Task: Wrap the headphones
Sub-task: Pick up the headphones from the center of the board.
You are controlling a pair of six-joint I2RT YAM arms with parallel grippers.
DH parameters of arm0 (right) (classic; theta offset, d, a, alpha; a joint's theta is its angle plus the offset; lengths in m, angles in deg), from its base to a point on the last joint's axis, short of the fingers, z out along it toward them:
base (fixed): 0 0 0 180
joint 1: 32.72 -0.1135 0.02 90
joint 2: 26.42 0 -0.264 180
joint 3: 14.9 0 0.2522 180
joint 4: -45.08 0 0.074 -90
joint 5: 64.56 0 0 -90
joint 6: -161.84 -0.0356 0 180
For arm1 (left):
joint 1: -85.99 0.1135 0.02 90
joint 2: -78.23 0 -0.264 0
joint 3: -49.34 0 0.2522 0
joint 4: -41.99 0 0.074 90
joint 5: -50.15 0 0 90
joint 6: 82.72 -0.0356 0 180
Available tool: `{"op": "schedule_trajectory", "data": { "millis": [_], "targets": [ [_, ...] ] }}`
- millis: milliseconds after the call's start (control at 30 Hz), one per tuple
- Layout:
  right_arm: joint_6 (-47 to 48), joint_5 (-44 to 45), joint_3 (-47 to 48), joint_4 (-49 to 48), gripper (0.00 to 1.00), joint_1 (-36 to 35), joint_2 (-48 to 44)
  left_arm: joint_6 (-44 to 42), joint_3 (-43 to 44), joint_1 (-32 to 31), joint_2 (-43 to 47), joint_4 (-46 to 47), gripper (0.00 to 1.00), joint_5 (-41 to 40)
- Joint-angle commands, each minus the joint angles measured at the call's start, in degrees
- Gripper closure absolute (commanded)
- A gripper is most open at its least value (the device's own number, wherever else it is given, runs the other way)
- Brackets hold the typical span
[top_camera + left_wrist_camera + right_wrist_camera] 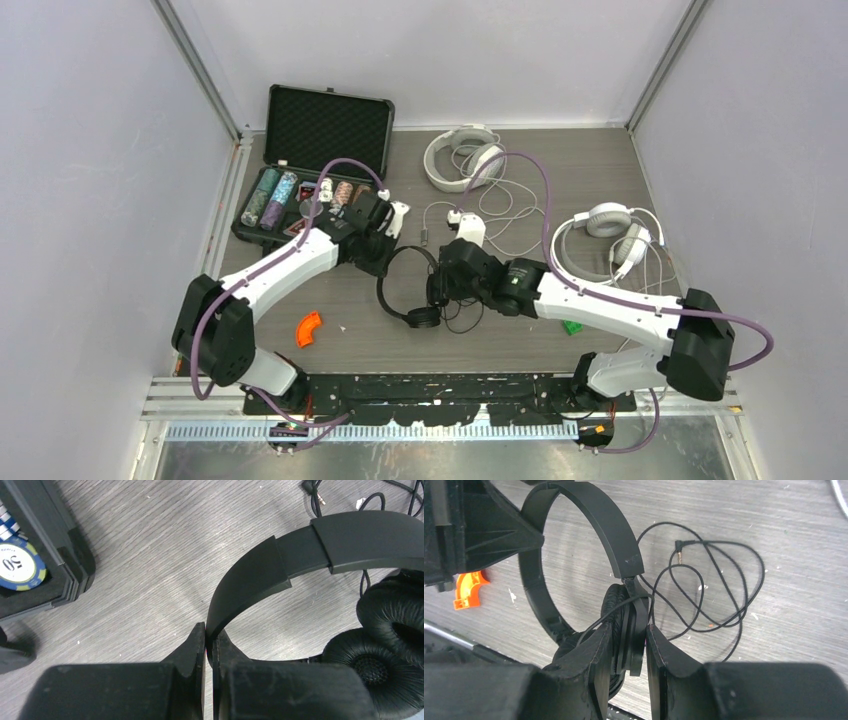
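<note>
The slim black headphones (392, 297) lie at the table's middle, held by both arms. My left gripper (207, 635) is shut on the thin black headband (280, 565), with a padded ear cup (395, 630) to its right. My right gripper (629, 630) is shut on the other ear cup (635, 642), which stands on edge between the jaws. The thin black cord (724, 595) lies in loose loops on the table, its plug (679, 550) free. Two white padded headphones (460, 155) (610, 235) rest at the back and right, their pale cords (510, 220) spread between them.
An open black case (310, 170) with poker chips sits at the back left, close to my left arm; one chip (17, 567) shows in the left wrist view. An orange piece (310, 328) and a small green piece (572, 327) lie near the front.
</note>
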State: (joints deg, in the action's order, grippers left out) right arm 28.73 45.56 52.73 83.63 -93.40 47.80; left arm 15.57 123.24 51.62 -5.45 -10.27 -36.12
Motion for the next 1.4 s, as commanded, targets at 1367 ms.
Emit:
{"op": "schedule_trajectory", "data": {
  "millis": [1367],
  "targets": [
    [5.00, 5.75, 8.40, 1.53, 0.43, -3.60, -14.88, 5.76, 7.76, 0.42, 19.14, -9.56, 1.00, -8.81]
  ]
}}
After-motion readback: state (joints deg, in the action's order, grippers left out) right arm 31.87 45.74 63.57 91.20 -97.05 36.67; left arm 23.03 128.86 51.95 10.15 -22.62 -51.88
